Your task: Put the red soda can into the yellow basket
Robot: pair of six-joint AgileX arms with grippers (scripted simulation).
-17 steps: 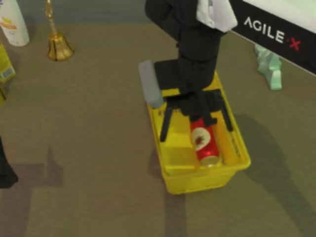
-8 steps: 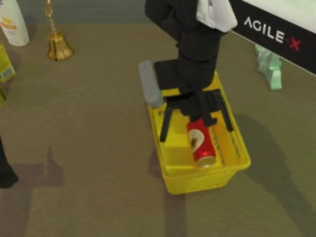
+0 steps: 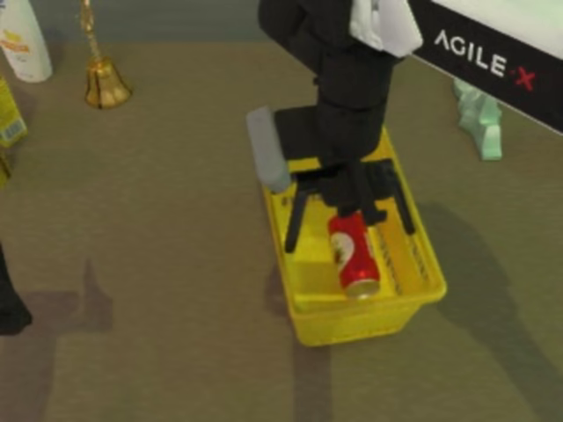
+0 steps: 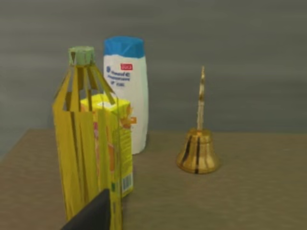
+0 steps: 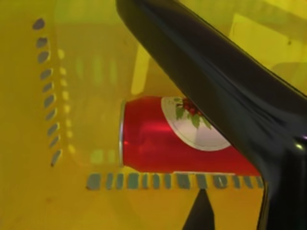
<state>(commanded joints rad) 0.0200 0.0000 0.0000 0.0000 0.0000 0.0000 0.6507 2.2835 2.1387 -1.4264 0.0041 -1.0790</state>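
Red soda can [image 3: 354, 253] with white label; yellow basket [image 3: 352, 321], slotted sides

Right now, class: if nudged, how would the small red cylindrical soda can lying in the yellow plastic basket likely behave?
The small red cylindrical soda can lies on its side, so it would probably roll. The slotted walls of the yellow plastic basket should stop it. Its glossy surface may be slippery.

Soda can in the basket, right of centre on our table.
We see the red soda can [image 3: 354, 255] lying on its side inside the yellow basket [image 3: 303, 303], under our right gripper [image 3: 350, 204]; the bell [image 3: 105, 81] stands far left, well apart.
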